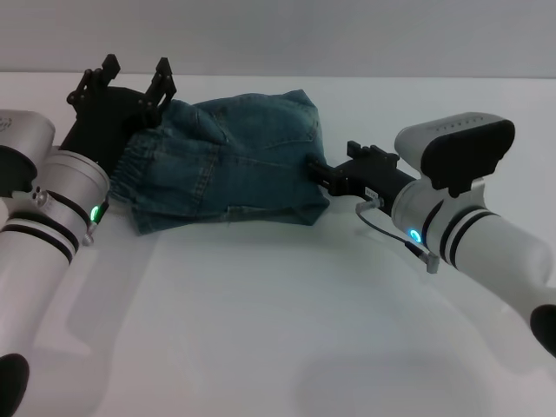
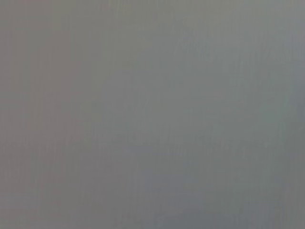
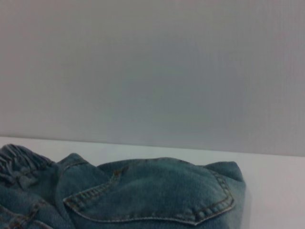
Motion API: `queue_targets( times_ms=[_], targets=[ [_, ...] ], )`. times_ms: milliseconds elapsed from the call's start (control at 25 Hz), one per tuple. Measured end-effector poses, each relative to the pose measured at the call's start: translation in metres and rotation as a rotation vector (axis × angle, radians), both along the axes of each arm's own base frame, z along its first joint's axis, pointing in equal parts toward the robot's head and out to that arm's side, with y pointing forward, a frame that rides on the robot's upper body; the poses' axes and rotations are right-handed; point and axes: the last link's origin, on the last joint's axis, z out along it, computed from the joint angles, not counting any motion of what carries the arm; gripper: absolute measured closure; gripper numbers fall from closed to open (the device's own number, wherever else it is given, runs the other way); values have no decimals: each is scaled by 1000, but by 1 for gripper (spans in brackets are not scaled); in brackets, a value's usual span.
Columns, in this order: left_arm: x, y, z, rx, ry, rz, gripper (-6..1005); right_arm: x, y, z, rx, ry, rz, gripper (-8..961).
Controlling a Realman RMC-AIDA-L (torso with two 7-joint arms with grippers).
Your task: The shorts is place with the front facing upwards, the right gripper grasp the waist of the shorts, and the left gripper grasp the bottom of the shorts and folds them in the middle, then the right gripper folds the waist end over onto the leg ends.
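The blue denim shorts lie folded into a compact bundle on the white table, with the elastic waistband at their left end. In the right wrist view the shorts show a stitched pocket, with the gathered waistband beside it. My left gripper is at the bundle's far left corner, open and raised, holding nothing. My right gripper is low at the bundle's right edge, touching the denim. The left wrist view shows only plain grey.
A grey wall rises behind the table's far edge. White tabletop stretches in front of the shorts, between my two forearms.
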Motion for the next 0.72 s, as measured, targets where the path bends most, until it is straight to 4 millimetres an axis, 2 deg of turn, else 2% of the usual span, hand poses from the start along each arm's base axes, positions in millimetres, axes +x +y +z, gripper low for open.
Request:
queue_targets(
  times_ms=[240, 400, 520, 640, 720],
  targets=[
    [-2, -2, 0, 1, -2, 3, 267, -14, -18, 11, 76, 80, 131, 259],
    [-5, -4, 4, 23, 3, 0, 266, -12, -38, 39, 285, 101, 275, 259],
    [-8, -7, 7, 47, 2, -3, 266, 7, -51, 68, 471, 94, 279, 259],
    [-12, -11, 14, 88, 1, -12, 266, 41, -62, 96, 618, 90, 173, 259],
    [-36, -19, 25, 140, 30, 28, 266, 65, -74, 112, 701, 68, 123, 259]
  ],
)
